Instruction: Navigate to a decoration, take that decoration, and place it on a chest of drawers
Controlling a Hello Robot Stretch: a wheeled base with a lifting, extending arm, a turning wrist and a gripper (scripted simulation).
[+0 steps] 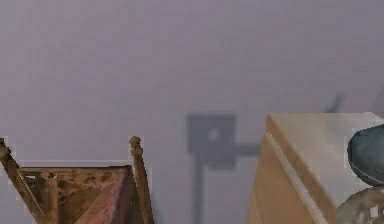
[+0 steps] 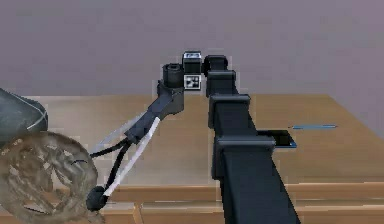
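A round, brown-grey decoration (image 2: 45, 180) with a carved pattern shows at the arm side view's lower left, on or just over the light wooden top of a chest of drawers (image 2: 330, 165). My gripper (image 2: 97, 172) reaches down-left from the dark arm (image 2: 240, 140), and its thin fingers (image 2: 125, 140) end at the decoration's side. I cannot tell whether it holds anything. In the forward view the same wooden chest (image 1: 300, 150) stands at the right, with the patterned round thing (image 1: 365, 208) at the bottom right corner.
A dark grey bowl-like thing (image 2: 18, 115) (image 1: 368, 155) sits beside the decoration. A thin dark flat object (image 2: 285, 140) lies on the top right of the arm. A carved wooden chair frame (image 1: 85, 185) stands at the forward view's lower left before a plain wall (image 1: 180, 60).
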